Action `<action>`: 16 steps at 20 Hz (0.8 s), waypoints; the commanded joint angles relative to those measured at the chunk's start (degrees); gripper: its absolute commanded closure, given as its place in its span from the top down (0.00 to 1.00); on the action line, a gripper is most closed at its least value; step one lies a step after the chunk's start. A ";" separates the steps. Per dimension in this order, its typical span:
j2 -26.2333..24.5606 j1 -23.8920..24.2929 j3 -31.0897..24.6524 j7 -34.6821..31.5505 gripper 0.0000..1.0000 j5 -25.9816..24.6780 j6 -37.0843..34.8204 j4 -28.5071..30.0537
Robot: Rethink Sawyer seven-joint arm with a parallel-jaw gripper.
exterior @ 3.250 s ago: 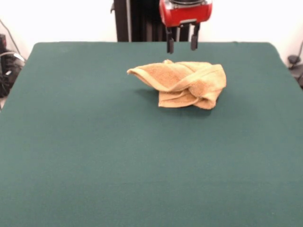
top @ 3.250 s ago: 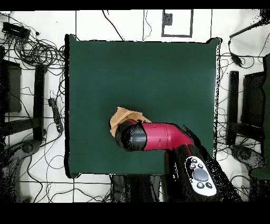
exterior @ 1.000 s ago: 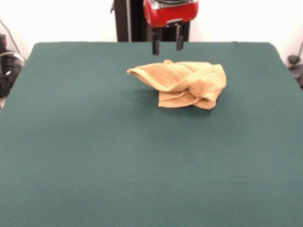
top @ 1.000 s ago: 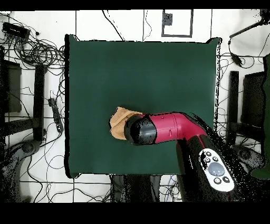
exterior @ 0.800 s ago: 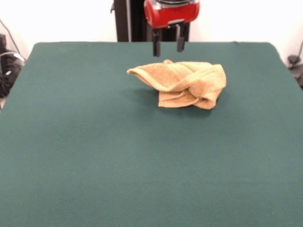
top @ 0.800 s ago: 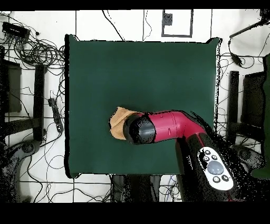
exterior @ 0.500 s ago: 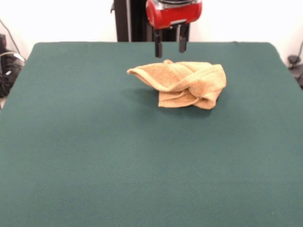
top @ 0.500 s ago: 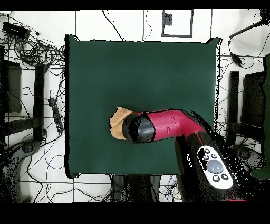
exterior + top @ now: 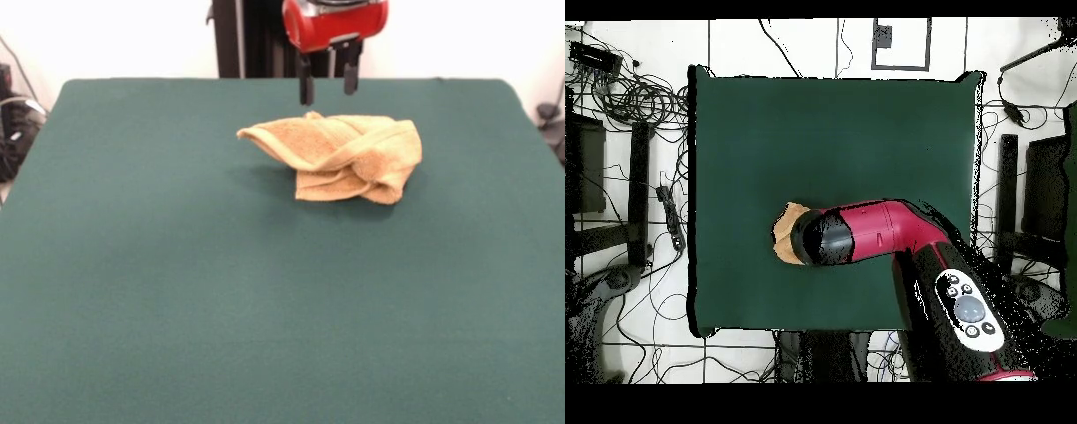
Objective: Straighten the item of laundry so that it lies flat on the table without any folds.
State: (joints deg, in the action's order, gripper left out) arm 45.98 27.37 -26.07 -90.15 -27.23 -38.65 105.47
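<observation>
Towel (image 9: 340, 157) crumpled as before, empty open gripper (image 9: 327, 86) now slightly rightward above its far edge.

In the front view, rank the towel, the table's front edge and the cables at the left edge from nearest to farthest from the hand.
From the hand:
1. Towel, bunched just below it.
2. Cables, off the table's left side.
3. Table's front edge, along the picture's bottom.

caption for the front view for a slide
Open gripper hovers above a crumpled towel on the green table.
</observation>
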 commanded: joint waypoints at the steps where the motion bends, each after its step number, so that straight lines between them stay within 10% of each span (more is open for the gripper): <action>1: -4.65 -0.15 -7.15 13.15 1.00 -2.76 -6.79 -1.30; 16: -5.12 0.11 -8.55 13.37 1.00 -3.79 -7.89 -1.35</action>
State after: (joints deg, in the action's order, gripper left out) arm 45.97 27.81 -28.92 -90.15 -27.26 -40.07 105.19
